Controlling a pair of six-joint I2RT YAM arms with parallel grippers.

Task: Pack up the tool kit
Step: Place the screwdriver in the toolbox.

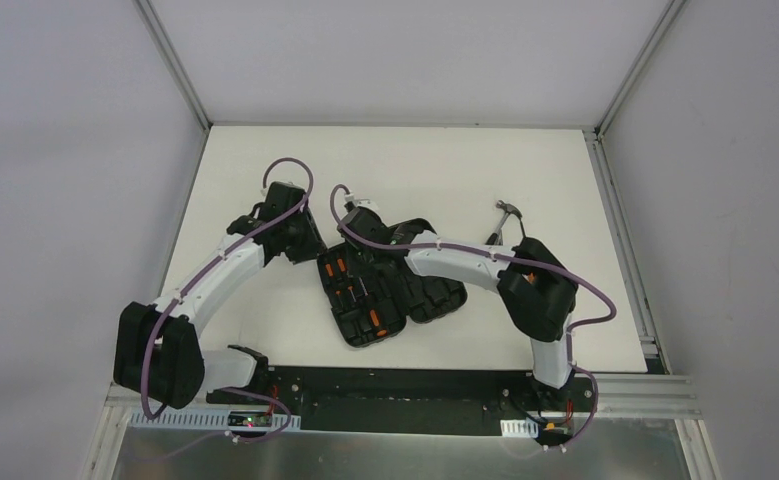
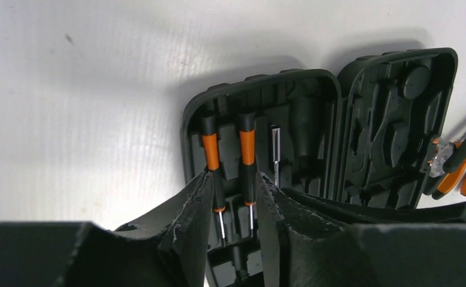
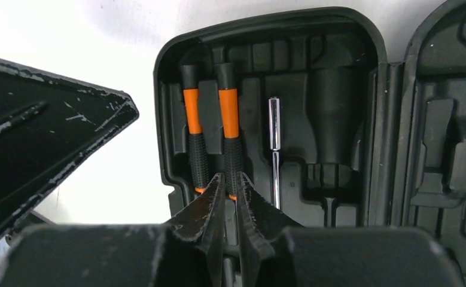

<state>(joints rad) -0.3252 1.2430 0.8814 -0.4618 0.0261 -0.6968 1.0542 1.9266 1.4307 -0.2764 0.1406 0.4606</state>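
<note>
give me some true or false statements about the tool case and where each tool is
The tool case lies open. True.
Two screwdrivers sit in its slots. True.
The hammer is packed in the case. False: it lies on the table, apart from the case.
The pliers fill a moulded slot. False: they lie on the table beside the case.
The right gripper is closed around the right-hand screwdriver. False: it is above the case, holding no screwdriver.
</note>
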